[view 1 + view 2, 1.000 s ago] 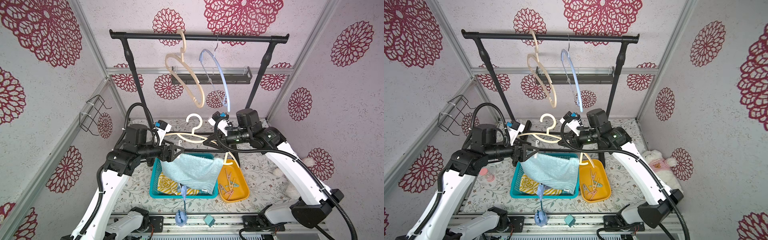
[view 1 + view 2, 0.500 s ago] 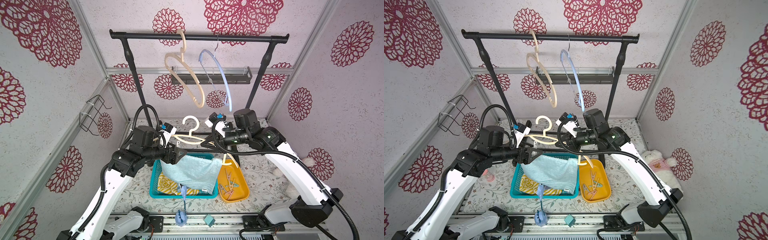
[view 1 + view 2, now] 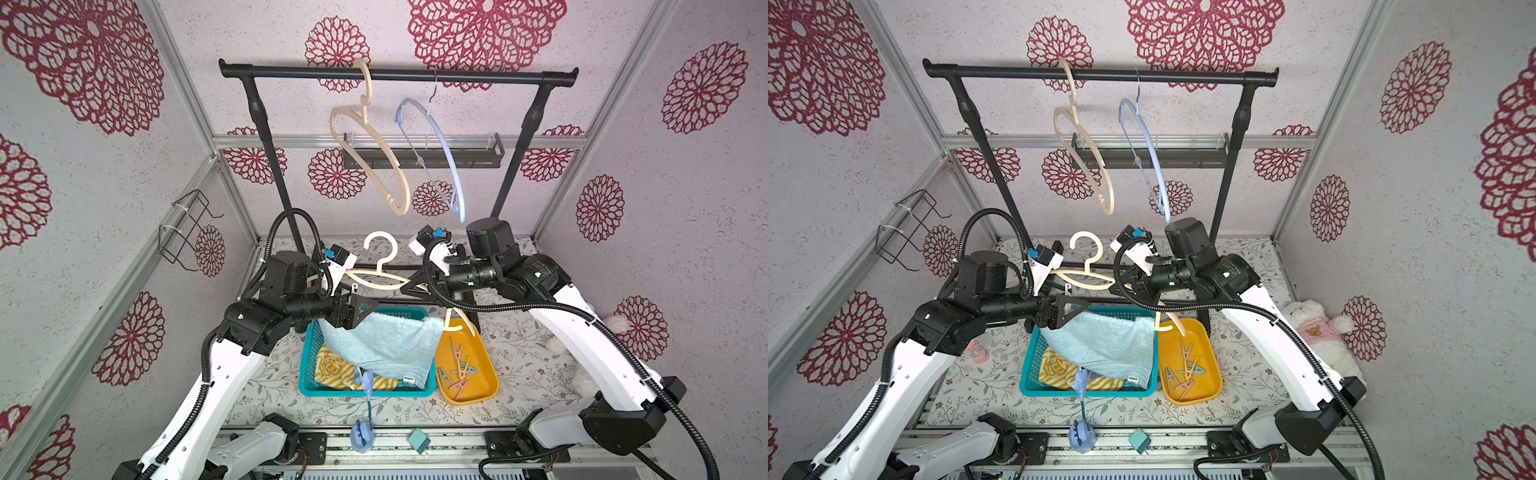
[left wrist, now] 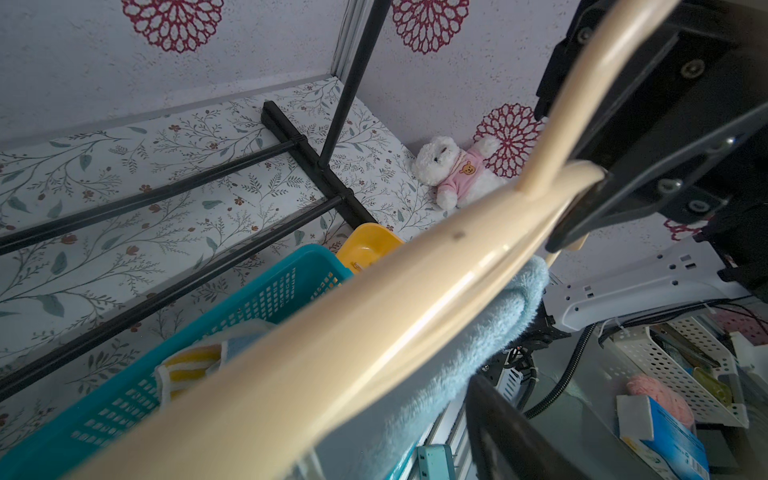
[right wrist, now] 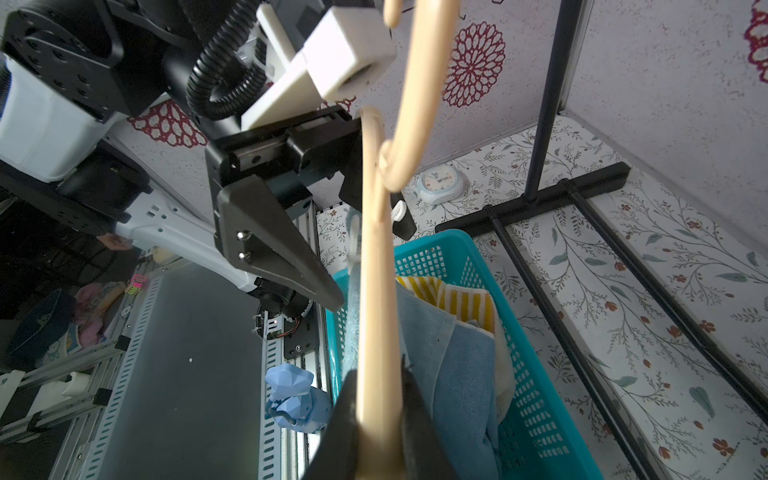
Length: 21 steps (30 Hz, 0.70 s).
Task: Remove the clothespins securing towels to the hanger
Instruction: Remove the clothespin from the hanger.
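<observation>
Right fingers (image 5: 345, 428) are pressed in on the cream hanger (image 5: 376, 291), pinching its shoulder bar. Only the right wrist view shows this pinch head-on. The left wrist view places the same grip just beside the hanger's neck.

Left fingers (image 5: 270, 249) are spread wide, one on each side of the bar, toward the end away from the right fingers. Whether they touch cloth cannot be told. The left wrist view catches only one of them, as a dark blur at the frame's edge.

Both top views give the whole layout. The hanger is held in the air above the floral counter (image 3: 519, 353), with its hook well below the black rail (image 3: 395, 75).

The terry towel (image 3: 382, 340) is draped over the bar and hangs down into the teal basket (image 3: 305, 357). The left wrist view shows its fold wrapped over the bar up close.

The striped towel (image 3: 332, 368) lies in the basket beneath it.

The pegs (image 3: 459, 370) in sight lie loose in the orange tray (image 3: 486, 374), just beside the basket. The left wrist view shows only the tray's rim.

A plush bear (image 4: 453, 170) sits by the wall, plain in the left wrist view. A small clock (image 5: 440, 185) on the counter appears only in the right wrist view.
</observation>
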Tool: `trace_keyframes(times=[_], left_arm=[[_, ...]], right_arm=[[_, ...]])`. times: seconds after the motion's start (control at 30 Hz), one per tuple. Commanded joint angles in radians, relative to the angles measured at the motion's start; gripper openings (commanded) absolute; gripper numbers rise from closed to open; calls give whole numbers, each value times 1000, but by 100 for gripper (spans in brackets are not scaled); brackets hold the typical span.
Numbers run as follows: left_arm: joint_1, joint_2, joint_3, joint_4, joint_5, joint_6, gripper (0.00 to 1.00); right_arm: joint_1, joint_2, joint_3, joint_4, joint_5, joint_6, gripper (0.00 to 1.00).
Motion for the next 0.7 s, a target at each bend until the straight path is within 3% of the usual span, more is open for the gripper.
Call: trace_keyframes(times=[0.0,0.4,0.5,0.67], left_arm=[[-1,-11,-4,47,64,37,79],[3,-59,-14,-11,160,87,62],[11,-75,-17,-18,180,92,62],[38,-88,-11,-62,205,110,71]], right_arm=[[24,-12,52,-4,-110,-41,0],[5,3,69,-24,-163,-46,0],[1,9,70,-30,-175,-49,0],[-14,20,74,-42,-198,-55,0]])
